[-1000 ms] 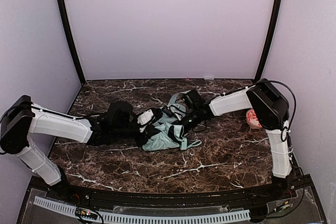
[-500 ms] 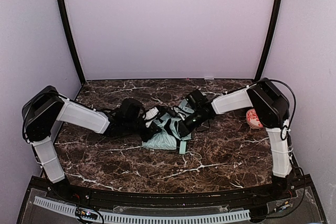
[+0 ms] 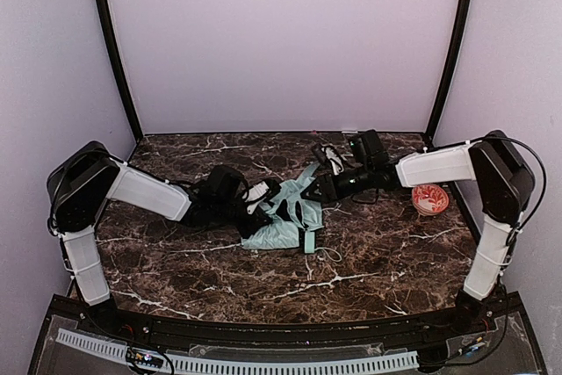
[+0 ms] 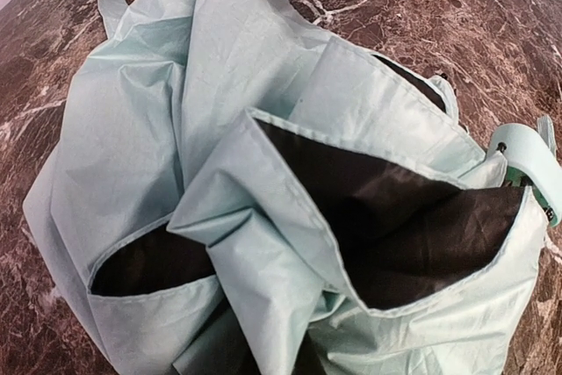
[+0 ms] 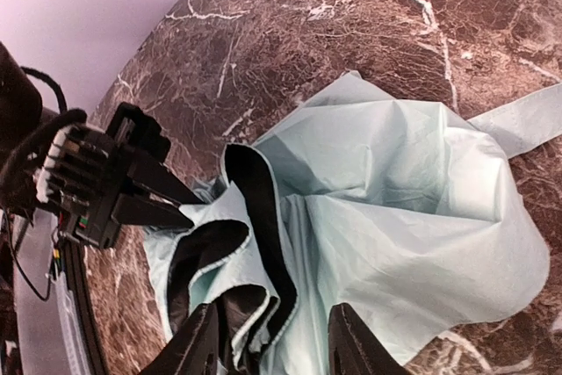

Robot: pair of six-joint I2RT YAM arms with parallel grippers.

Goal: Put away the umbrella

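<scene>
The umbrella (image 3: 285,219) lies crumpled on the middle of the marble table, pale mint fabric with a black underside. Its short mint handle (image 3: 307,240) points toward the near edge. My left gripper (image 3: 266,203) is at its left side; in the right wrist view its black fingers (image 5: 154,202) are pinched shut on a fold of the fabric edge. The left wrist view is filled with the umbrella (image 4: 263,173) and the handle (image 4: 525,157); its own fingers are hidden. My right gripper (image 3: 327,187) hovers at the umbrella's right end, jaws open (image 5: 272,350) over the fabric (image 5: 395,208).
An orange-and-white patterned bowl (image 3: 430,199) sits at the right edge of the table, beside the right arm. Pale walls and two black posts enclose the back and sides. The thin wrist cord (image 3: 329,255) trails from the handle on the marble.
My right gripper has opened, let go of the fabric and drawn back to the right. The left arm has swung in toward the umbrella's left side, still pinching the fabric.
</scene>
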